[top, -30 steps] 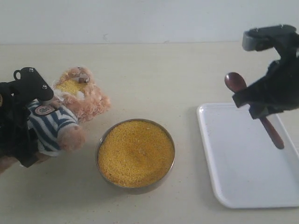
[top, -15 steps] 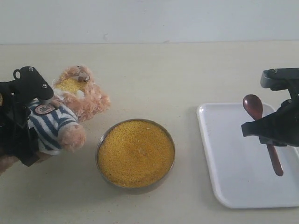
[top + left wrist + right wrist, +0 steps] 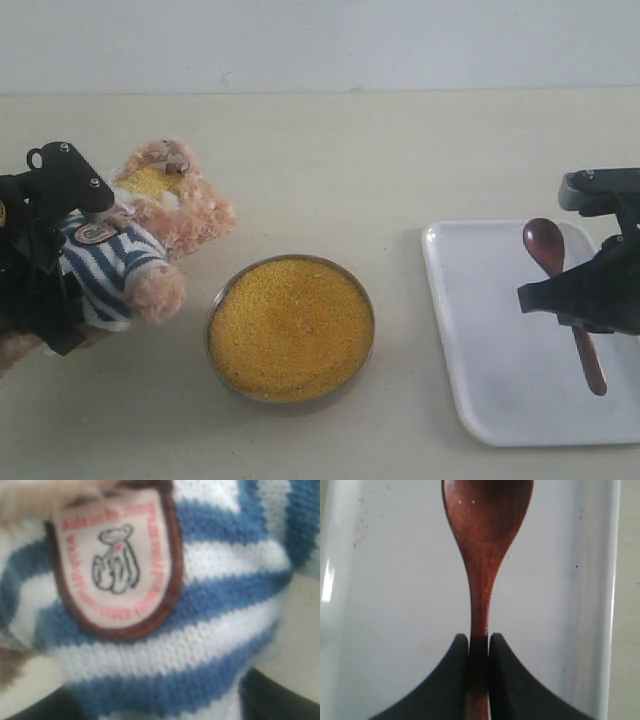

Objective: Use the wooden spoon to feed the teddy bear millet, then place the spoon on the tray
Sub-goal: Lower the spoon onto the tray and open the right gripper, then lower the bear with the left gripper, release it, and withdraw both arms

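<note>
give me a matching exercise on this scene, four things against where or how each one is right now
1. teddy bear
2. millet
3. wooden spoon
4. tray

a. white, on the right
b. clamped in the right gripper
c. heaped in the metal bowl
d. striped shirt, far left

Pairs: 1-d, 2-c, 3-b, 4-a

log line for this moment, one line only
right gripper: shut on dark reddish-brown wooden spoon, over white rectangular plastic tray | left gripper: against fluffy striped-shirt teddy bear, jaws hidden
</note>
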Motion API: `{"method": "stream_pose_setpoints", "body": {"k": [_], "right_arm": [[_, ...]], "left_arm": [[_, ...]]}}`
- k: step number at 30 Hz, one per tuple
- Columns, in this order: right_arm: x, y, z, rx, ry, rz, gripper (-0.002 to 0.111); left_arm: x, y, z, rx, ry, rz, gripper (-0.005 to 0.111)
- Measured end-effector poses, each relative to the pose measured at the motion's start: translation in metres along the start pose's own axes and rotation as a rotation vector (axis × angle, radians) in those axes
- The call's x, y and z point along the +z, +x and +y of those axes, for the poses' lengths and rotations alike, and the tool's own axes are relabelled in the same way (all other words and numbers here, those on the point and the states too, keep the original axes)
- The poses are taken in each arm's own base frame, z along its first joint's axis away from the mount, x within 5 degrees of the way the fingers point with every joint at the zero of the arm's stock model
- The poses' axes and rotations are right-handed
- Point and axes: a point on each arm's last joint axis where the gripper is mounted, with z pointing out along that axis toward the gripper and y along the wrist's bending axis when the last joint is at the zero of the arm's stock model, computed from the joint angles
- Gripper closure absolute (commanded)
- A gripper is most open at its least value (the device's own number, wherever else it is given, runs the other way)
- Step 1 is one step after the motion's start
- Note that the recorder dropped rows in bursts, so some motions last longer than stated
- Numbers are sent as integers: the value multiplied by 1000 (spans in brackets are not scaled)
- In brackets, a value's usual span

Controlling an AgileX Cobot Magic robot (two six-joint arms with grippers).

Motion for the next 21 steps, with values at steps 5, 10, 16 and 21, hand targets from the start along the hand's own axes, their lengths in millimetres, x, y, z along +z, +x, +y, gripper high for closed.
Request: {"method": "stream_pose_setpoints", "body": {"k": [5,10,16,21], "right_arm": [[20,6,0,16,4,75,70],[20,6,1,29,2,72,51],[-21,-22,7,19,-33,-9,51],[-55,-22,10,-5,-54,-55,51]], "left_arm": [[0,0,0,-1,0,0,103],[0,0,0,-17,-1,-3,103],[0,-4,1,-287,-8,-44,103],[-1,-8,3,-468,-9,-87,103]]}}
